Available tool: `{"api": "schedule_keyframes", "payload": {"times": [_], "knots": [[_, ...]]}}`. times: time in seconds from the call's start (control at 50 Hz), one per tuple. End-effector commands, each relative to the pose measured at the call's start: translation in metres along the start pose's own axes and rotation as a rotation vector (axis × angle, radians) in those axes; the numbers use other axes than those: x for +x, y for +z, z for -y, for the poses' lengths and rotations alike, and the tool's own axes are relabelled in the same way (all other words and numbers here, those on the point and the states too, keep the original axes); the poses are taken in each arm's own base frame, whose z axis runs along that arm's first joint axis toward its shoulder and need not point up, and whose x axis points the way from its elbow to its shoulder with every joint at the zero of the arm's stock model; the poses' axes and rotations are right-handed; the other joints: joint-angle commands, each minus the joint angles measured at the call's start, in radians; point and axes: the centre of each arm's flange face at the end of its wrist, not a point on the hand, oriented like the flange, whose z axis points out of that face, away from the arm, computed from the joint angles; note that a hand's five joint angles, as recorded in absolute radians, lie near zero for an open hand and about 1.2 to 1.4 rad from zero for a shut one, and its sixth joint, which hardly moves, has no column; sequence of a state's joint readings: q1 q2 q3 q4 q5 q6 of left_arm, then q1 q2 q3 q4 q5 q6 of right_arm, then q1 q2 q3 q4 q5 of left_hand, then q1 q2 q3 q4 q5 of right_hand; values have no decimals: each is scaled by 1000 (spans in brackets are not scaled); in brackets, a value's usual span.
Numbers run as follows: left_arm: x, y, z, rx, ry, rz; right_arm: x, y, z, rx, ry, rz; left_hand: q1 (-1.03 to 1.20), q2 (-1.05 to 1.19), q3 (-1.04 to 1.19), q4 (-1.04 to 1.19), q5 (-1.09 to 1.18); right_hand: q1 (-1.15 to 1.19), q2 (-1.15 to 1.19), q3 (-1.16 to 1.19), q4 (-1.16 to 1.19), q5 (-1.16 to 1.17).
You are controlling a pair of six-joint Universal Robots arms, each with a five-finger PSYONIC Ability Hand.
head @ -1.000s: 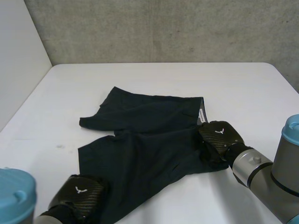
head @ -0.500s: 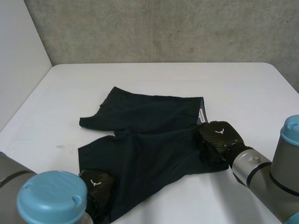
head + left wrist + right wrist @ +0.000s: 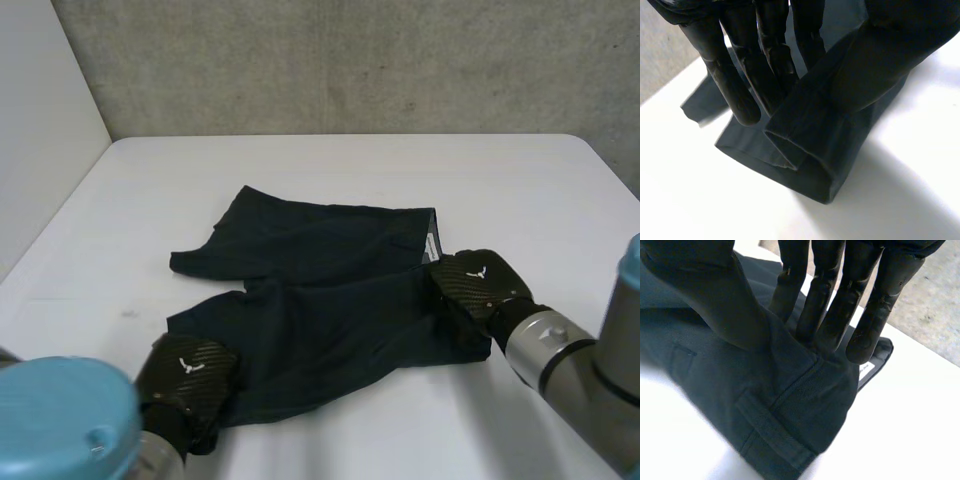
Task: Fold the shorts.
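Note:
Dark shorts [image 3: 310, 290] lie spread on the white table [image 3: 330, 170], with the waistband and its white label [image 3: 433, 247] toward the right. My left hand [image 3: 188, 372] is at the near leg's hem. In the left wrist view, straight fingers [image 3: 735, 85] and the thumb pinch that hem [image 3: 810, 150], which is raised off the table. My right hand [image 3: 478, 283] is at the near corner of the waistband. In the right wrist view, its fingers [image 3: 825, 300] and thumb [image 3: 705, 285] pinch the waistband cloth [image 3: 790, 405] next to the label [image 3: 866, 371].
A grey concrete wall [image 3: 350, 60] runs behind the table, and a pale panel [image 3: 40, 120] stands at the left. There is bare table beyond the shorts and along the right side [image 3: 540, 200]. A small mark [image 3: 128, 313] sits left of the shorts.
My left hand has moved onto the near leg hem and closed on it, drawing that hem up and inward. The right hand stays shut on the waistband and has shifted slightly right.

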State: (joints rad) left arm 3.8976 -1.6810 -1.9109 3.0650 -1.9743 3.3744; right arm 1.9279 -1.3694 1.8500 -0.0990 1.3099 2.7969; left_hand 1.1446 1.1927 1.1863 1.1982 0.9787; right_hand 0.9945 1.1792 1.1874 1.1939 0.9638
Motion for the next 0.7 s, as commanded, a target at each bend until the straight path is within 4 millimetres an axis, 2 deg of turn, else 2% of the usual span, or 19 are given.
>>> {"api": "schedule_keyframes", "payload": {"times": [0.02,0.08,0.1,0.12,0.18,0.26,0.32,0.34,0.38,0.42,0.44,0.48,0.52,0.56,0.6,0.66,0.7], "knots": [[-14,-34,2,-12,231,-19,-13,-56,17,-133,-335,152,252,204,210,198,243,402,217,209,202,258],[-20,-48,5,12,277,-15,-22,-78,13,-227,-446,241,252,204,210,198,243,402,217,209,202,258],[-22,-51,6,17,284,-13,-26,-95,11,-292,-493,301,252,204,210,198,243,402,217,209,202,258],[-23,-56,6,21,300,-18,-28,-102,10,-324,-511,331,252,204,210,198,243,402,217,209,202,258],[-23,-60,4,14,336,-37,-26,-122,10,-400,-553,396,252,204,210,198,243,402,217,209,202,258],[-23,-58,4,5,369,-63,-14,-118,17,-366,-548,335,252,204,210,198,243,402,217,209,202,258],[-28,-48,10,15,345,-38,-10,-111,22,-330,-530,308,252,204,210,198,243,402,217,209,202,258],[-30,-42,14,22,333,-22,-9,-109,24,-320,-522,298,252,204,210,198,243,402,217,209,202,258],[-39,-17,24,37,293,36,-6,-104,27,-294,-494,268,252,204,210,198,243,402,217,209,202,258],[-43,1,29,53,277,68,0,-88,32,-254,-440,225,252,204,210,198,243,402,217,209,202,258],[-47,16,37,86,264,102,2,-81,33,-239,-424,213,252,204,210,198,243,402,217,209,202,258],[-50,31,45,129,256,135,6,-59,36,-196,-395,182,252,204,210,198,243,402,217,209,202,258],[-52,51,59,198,251,179,8,-46,37,-178,-385,161,252,204,210,198,243,402,217,209,202,258],[-52,66,65,226,258,199,8,-34,38,-173,-379,142,252,204,210,198,243,402,217,209,202,258],[-53,88,70,238,276,226,5,-28,39,-179,-380,135,252,204,210,198,243,402,217,209,202,258],[-51,102,69,225,295,229,1,-22,40,-170,-352,115,252,204,210,198,243,402,217,209,202,258],[-49,109,68,218,300,222,2,-19,42,-148,-308,95,252,204,210,198,243,137,-47,-56,-62,-7]]}}
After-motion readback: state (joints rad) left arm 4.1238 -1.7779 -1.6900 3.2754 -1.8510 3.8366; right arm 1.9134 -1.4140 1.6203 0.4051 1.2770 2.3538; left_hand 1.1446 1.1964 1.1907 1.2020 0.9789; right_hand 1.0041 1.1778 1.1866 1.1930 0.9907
